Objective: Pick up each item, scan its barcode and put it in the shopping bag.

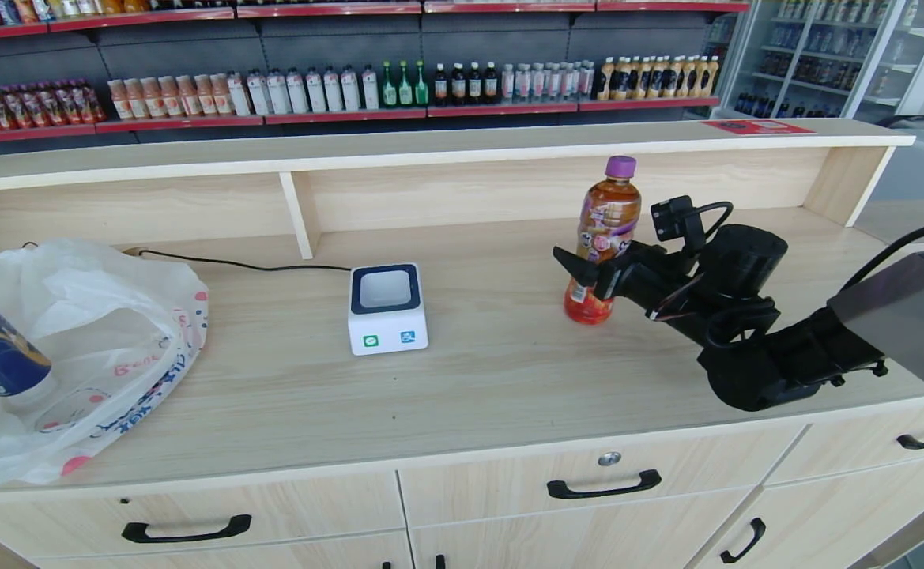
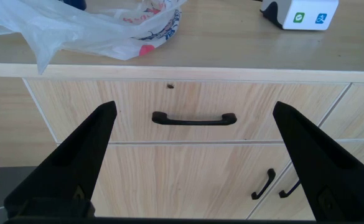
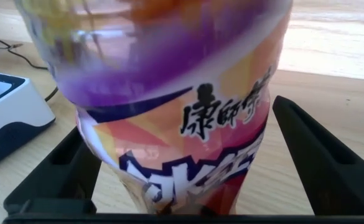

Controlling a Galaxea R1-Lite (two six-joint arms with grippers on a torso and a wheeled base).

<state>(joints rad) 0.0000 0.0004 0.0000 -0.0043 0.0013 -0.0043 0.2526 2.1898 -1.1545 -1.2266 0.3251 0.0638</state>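
Caught at the grasp stage, with the right hand (image 1: 588, 274) open astride the lower part of the bottle (image 1: 609, 213) - upright on the table (image 1: 509, 379), right of the scanner (image 1: 387, 308) - and probably needing next to close, lift and turn the barcode scannerward.

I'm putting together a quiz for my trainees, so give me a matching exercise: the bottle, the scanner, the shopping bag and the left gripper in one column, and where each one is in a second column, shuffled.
1. bottle
2. scanner
3. shopping bag
4. left gripper

A. facing a drawer, below the counter edge
B. slumped at the counter's left end
C. middle of the counter
D. upright, flanked by the right gripper

Pairs: 1-D, 2-C, 3-B, 4-A
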